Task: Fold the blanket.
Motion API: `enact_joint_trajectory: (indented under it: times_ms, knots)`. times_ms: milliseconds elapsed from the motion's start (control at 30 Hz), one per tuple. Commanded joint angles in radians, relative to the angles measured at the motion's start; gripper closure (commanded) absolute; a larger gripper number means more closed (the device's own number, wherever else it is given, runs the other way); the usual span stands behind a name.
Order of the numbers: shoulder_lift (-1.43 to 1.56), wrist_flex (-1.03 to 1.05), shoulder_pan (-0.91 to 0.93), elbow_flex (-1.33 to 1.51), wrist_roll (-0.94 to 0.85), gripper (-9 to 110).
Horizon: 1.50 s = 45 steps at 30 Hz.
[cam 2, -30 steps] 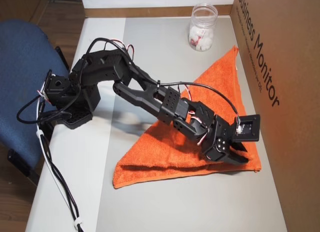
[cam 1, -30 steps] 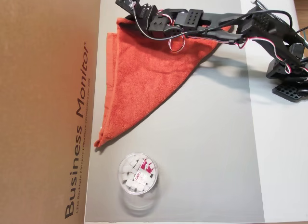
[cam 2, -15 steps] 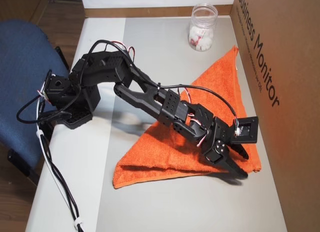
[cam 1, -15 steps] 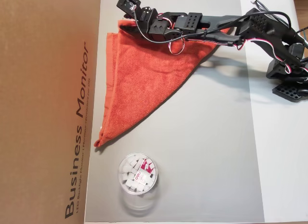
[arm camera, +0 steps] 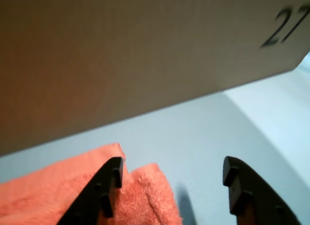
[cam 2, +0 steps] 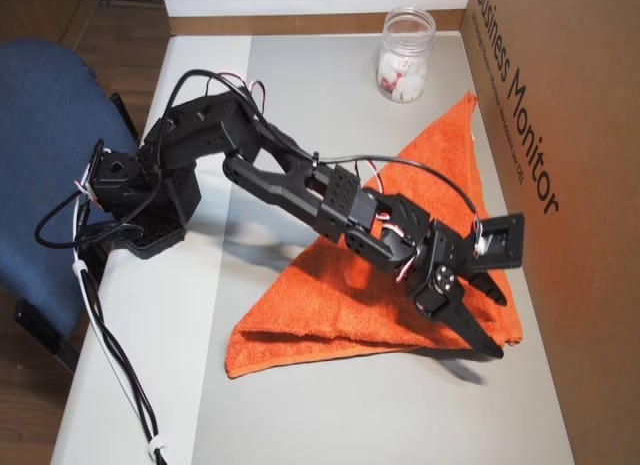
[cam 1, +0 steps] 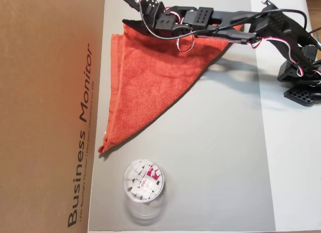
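1 clear tub point(cam 1: 144, 182) filled with small white pieces, red-printed label seen. "Business Monitor" read on cardboard box point(cam 1: 50, 112). Blanket point(cam 1: 150, 77) laid folded into triangle on grey mat. Gripper point(arm camera: 169, 179) part open, nothing held.

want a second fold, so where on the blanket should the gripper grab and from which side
The blanket lies as a flat triangle. Probably best to pinch the long pointed corner near the clear tub, coming down from above: it is a free tip with bare grey mat beside it. The gripper is open at the opposite corner by the cardboard box.
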Motion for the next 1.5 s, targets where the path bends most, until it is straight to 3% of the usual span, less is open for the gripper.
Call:
enact_joint_trajectory:
  times_ms: [0,233,867,1333,1467]
  knots:
    - [0.19,-0.005,0.026,0.084,-0.006,80]
    - [0.428,-0.005,0.075,0.365,0.009,80]
    - [1.054,-0.005,0.13,0.999,0.5,80]
    - [1.505,-0.003,0.137,1.443,0.63,80]
    - [1.612,0.114,0.138,1.499,0.63,80]
